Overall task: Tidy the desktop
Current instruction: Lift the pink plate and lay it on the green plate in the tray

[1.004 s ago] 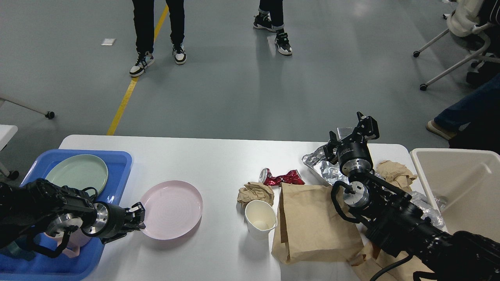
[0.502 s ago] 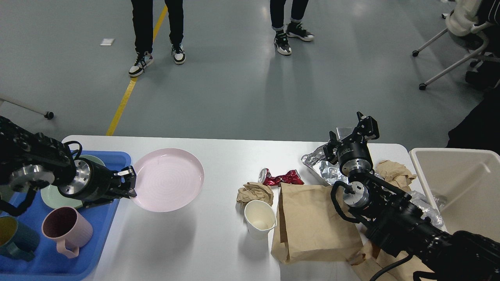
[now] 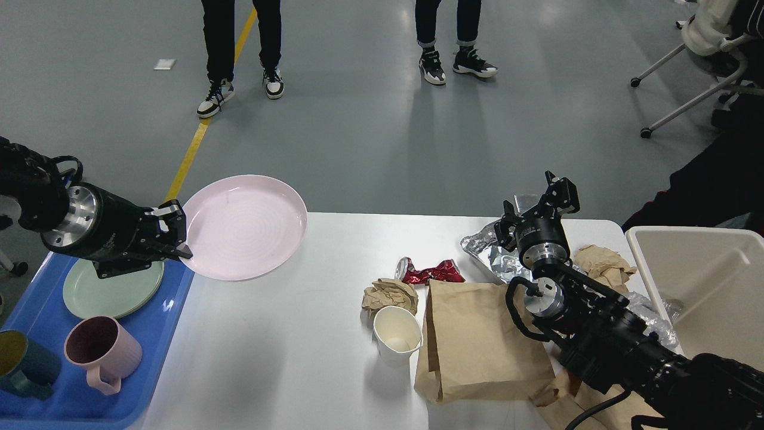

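Note:
The white desktop [image 3: 280,352] spans the lower view. My left gripper [image 3: 174,236] is shut on the left rim of a pink plate [image 3: 245,226], held tilted in the air above the desktop's far left edge. My right gripper [image 3: 540,209] stands open and empty above crumpled foil [image 3: 492,254] at the far right of the desktop. Litter lies in the middle: a crushed red can [image 3: 431,273], a paper ball [image 3: 391,294], a white paper cup [image 3: 397,334] and a brown paper bag [image 3: 480,343].
A blue tray [image 3: 170,322] at the left holds a green plate [image 3: 113,292], a pink mug [image 3: 98,352] and a teal cup [image 3: 21,364]. A beige bin [image 3: 698,280] stands at the right. More crumpled paper [image 3: 600,263] lies by the bin. People stand beyond the table.
My left gripper has lifted the pink plate off the desktop and carried it up and to the far left. The right arm has not moved.

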`<state>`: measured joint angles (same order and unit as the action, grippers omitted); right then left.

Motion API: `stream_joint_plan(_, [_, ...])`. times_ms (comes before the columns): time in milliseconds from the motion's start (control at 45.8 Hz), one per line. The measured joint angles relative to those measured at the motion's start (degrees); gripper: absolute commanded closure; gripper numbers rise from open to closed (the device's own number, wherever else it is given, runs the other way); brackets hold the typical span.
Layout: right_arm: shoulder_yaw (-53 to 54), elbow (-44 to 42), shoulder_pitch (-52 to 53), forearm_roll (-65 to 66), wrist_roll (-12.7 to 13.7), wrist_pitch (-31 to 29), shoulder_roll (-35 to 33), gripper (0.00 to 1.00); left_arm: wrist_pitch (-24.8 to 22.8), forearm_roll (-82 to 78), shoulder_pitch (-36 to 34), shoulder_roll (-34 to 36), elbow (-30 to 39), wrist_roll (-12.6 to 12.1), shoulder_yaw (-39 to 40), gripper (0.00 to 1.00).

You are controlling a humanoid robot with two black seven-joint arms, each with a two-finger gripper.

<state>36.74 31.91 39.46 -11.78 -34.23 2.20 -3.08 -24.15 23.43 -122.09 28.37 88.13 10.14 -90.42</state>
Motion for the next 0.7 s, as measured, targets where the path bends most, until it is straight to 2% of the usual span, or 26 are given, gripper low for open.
stream_joint_plan(196, [0.0, 0.0, 0.0, 0.0, 0.0, 0.0, 0.0, 0.00, -1.5, 1.8, 11.8, 5.7, -15.9, -1.4, 0.6, 1.00])
stream_joint_plan(262, [0.0, 0.0, 0.0, 0.0, 0.0, 0.0, 0.0, 0.00, -1.1, 3.3, 16.0, 6.5, -21.6, -3.5, 1.4, 1.00])
stream_joint_plan(349, [0.0, 0.0, 0.0, 0.0, 0.0, 0.0, 0.0, 0.00, -0.3, 4.5, 22.0, 8.1, -29.3, -8.0, 4.6, 1.00])
stream_joint_plan(546, [0.0, 0.0, 0.0, 0.0, 0.0, 0.0, 0.0, 0.00, 0.8, 4.6, 39.6, 11.9, -45.9, -17.7, 21.5, 1.00])
stream_joint_plan(611, [0.0, 0.0, 0.0, 0.0, 0.0, 0.0, 0.0, 0.00, 1.3, 4.4, 44.5, 11.9, -50.4, -19.7, 26.2, 1.00])
stream_joint_plan(699, [0.0, 0.0, 0.0, 0.0, 0.0, 0.0, 0.0, 0.00, 2.5, 4.0, 49.7, 11.4, -54.8, -20.9, 30.4, 1.00])
